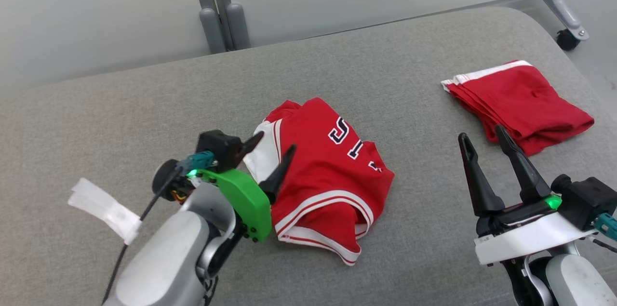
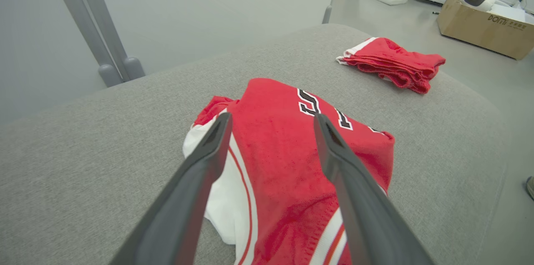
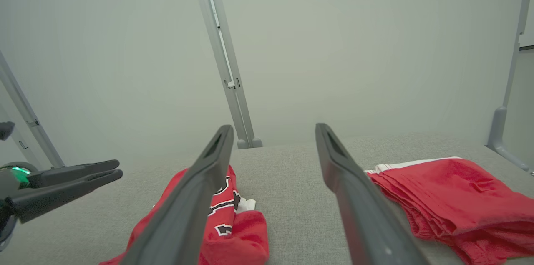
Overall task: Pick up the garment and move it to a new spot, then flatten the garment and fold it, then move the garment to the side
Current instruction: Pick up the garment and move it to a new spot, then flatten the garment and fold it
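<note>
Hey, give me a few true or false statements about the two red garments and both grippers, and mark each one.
1. The lettered red jersey lies flat and neatly folded. False: it lies crumpled in a heap.
2. The right gripper is open and holds nothing. True.
3. A second red garment lies folded at the right of the grey cushion. True.
4. The left gripper is clamped on the jersey. False: it is open, over the jersey's white-trimmed edge.
</note>
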